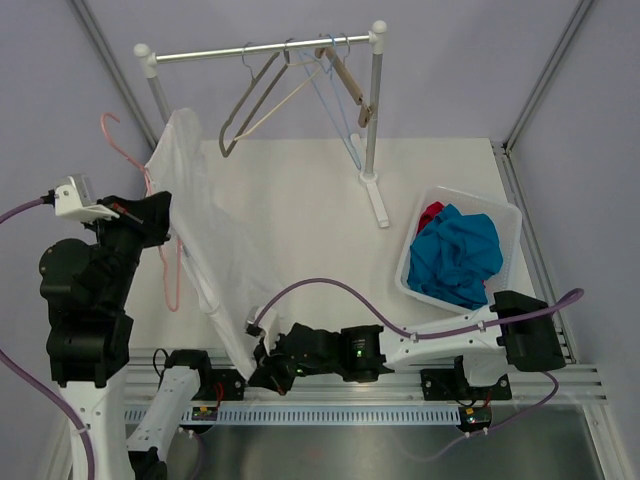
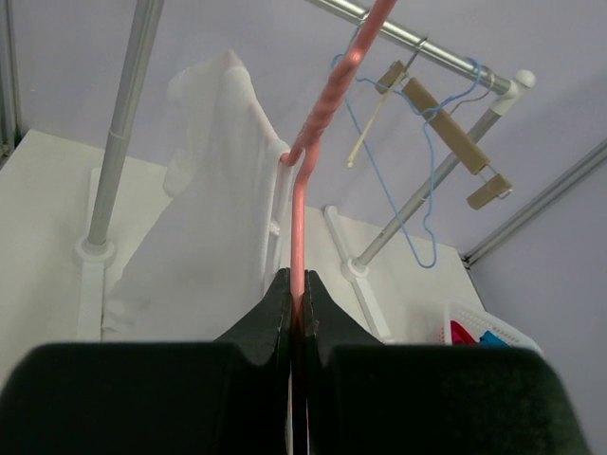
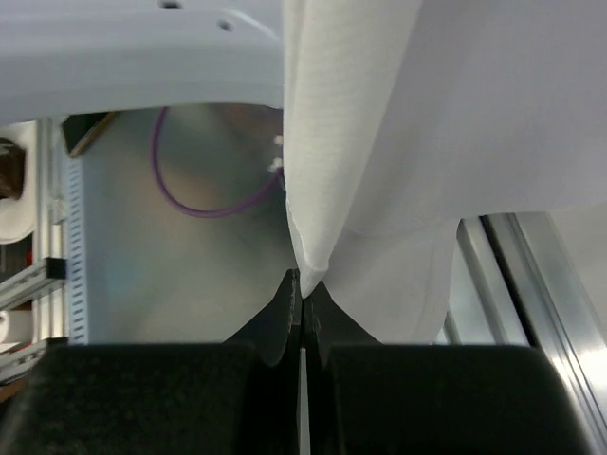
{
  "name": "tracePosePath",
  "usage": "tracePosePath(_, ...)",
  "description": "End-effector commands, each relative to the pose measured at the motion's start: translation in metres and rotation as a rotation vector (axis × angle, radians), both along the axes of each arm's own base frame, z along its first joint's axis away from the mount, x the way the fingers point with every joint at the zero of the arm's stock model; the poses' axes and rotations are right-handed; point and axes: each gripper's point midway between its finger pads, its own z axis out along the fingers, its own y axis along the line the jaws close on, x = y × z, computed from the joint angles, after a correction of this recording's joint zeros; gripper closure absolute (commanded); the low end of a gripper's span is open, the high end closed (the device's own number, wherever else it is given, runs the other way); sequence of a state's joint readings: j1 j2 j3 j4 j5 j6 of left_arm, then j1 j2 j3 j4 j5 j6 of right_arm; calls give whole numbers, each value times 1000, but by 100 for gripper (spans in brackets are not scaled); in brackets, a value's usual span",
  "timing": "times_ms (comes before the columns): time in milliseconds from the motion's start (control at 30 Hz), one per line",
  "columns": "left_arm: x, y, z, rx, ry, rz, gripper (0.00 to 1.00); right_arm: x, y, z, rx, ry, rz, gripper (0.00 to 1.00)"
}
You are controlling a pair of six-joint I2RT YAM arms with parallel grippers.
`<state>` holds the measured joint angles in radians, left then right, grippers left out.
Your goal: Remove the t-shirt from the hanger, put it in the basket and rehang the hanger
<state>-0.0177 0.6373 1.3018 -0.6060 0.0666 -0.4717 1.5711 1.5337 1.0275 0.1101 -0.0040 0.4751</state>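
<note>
Seen from above, the left gripper (image 1: 152,213) sits at the far left, raised over a white surface (image 1: 300,220). Its jaws are clamped tight on one side of a thin pink plastic hanger (image 1: 171,280), whose hook curls up above the arm.

A thin, white, semi-sheer t-shirt (image 1: 205,230) is draped on this hanger. It stretches as a long taut sheet from the hanger down and rightward to the near edge of the surface. There the right gripper (image 1: 262,375) lies low, and its jaws are pinched together on a folded lower edge of the shirt. The right wrist view shows the cloth caught between the tips.

Further back, a metal clothes rail (image 1: 260,50) on white posts carries a grey hanger (image 1: 245,110), a blue wire hanger (image 1: 340,130) and a wooden clip hanger (image 1: 350,85).

At the right, on the surface, stands a white plastic slatted basket (image 1: 480,199). A crumpled blue garment (image 1: 458,255) fills most of it. A red garment (image 1: 430,213) shows at the far left corner, partly under the blue one.
</note>
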Motion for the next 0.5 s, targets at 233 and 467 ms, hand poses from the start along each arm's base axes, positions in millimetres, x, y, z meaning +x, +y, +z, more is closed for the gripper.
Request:
tracePosePath(233,-67,-40,63,-56,-225,-234,100,32,3,8,8,-66,-175,100)
tracePosePath(467,-128,-60,41,-33,-242,-390,100,39,-11,86,109,-144,-170,15)
